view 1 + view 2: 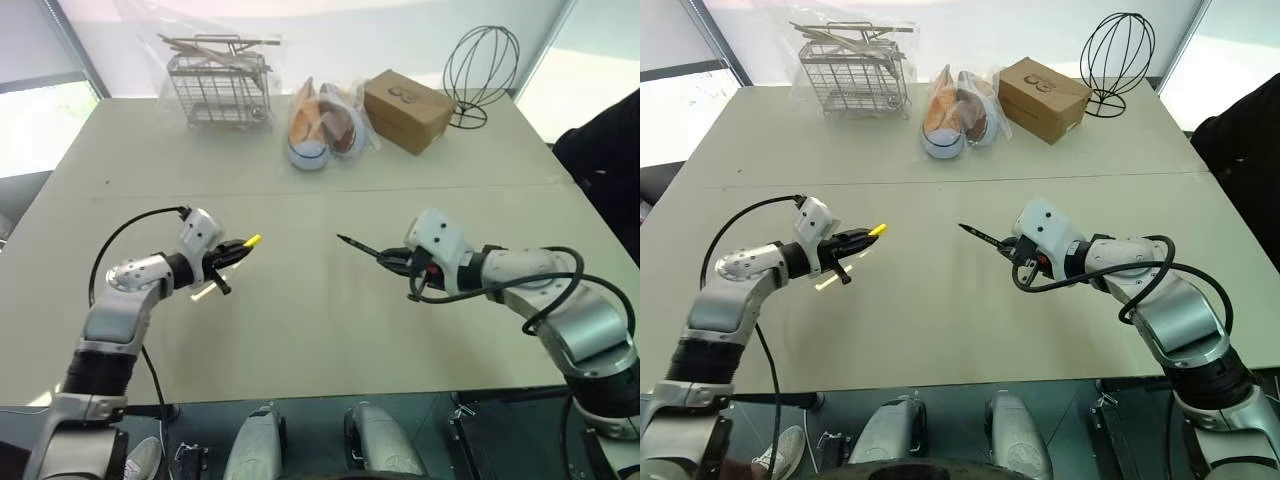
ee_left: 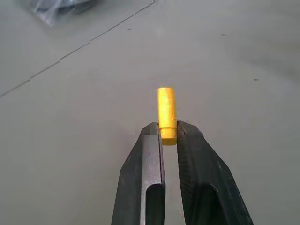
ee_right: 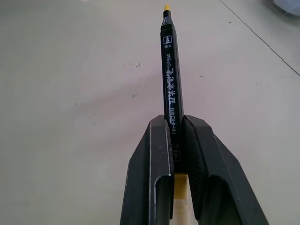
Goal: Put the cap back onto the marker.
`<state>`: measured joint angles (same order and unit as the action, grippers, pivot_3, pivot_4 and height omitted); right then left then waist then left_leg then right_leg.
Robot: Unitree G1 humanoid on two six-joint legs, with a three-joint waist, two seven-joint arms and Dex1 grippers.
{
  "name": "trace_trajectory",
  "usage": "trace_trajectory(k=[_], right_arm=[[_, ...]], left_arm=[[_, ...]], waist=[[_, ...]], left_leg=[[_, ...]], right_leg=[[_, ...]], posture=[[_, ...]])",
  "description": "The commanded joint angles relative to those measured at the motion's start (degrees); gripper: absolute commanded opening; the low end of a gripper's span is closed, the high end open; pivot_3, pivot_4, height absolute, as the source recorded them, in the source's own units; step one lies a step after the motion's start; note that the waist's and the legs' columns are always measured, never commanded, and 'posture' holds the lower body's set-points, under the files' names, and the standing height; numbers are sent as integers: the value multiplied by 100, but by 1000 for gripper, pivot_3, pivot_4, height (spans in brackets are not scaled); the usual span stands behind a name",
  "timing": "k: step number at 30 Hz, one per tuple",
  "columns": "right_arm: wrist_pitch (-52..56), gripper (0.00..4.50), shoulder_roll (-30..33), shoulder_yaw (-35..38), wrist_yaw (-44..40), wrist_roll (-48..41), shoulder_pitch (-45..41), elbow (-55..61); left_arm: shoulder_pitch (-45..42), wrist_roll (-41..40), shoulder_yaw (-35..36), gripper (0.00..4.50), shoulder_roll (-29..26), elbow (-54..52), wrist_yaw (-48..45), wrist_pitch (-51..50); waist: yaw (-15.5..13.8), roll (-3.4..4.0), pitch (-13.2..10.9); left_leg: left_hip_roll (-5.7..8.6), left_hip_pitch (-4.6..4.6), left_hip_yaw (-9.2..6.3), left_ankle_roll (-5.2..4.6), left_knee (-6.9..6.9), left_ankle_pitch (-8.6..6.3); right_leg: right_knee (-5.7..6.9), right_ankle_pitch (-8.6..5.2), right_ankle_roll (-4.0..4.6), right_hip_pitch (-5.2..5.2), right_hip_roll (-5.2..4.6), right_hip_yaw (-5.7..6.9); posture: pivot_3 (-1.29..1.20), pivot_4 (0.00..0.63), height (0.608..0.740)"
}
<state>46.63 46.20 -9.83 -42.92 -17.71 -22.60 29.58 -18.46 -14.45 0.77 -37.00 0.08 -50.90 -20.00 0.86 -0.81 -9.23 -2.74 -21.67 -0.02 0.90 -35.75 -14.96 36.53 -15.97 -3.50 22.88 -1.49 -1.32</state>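
The left gripper point(image 1: 238, 250) was closed on the cap point(image 2: 167, 115), which stuck out beyond its fingertips above the table point(image 1: 300, 330), and the right gripper point(image 1: 392, 260) clamped the marker point(image 3: 169, 79), its tip pointing toward ten o'clock, well apart from the cap.

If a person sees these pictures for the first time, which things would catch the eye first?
The tiny bright yellow plastic cap, pinched at the left gripper fingers, held above the pale table. Facing it across a gap, the right gripper holds the slim black marker, tip pointing at the cap. At the table's far edge stands a wire basket.
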Motion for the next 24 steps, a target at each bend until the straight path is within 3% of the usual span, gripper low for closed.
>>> trace_trajectory(k=[1, 5, 12, 24], right_arm=[[-547, 0, 197, -235, -244, 316, -133, 265], [-1083, 0, 307, -574, -442, 717, -157, 204], [-1614, 0, 188, -892, -477, 1361, -312, -36], [-2132, 0, -80, -1181, -544, 2151, -474, -325]], left_arm=[[125, -125, -66, 22, -280, -626, -406, 34], [291, 25, -303, 22, -521, -1021, -812, 457], [308, 569, -653, 22, -434, -720, -787, 1664], [104, 970, -895, 22, -278, -456, -678, 2460]], waist=[[-5, 0, 0], [-13, 0, 0], [-17, 0, 0], [-25, 0, 0]], left_leg=[[0, 0, 0, 0, 0, 0], [1, -1, 4, 0, -1, 0], [1, -4, 11, 0, -6, 0], [1, -12, 10, 0, -14, 0]], right_leg=[[0, -7, 12, 0, 0, 0], [-5, -9, 16, -1, -2, 0], [-11, -9, 16, 0, -2, -1], [-10, -7, 13, 2, 2, 1]], posture=[[0, 150, 740], [0, 150, 740], [0, 150, 740], [0, 150, 740]])
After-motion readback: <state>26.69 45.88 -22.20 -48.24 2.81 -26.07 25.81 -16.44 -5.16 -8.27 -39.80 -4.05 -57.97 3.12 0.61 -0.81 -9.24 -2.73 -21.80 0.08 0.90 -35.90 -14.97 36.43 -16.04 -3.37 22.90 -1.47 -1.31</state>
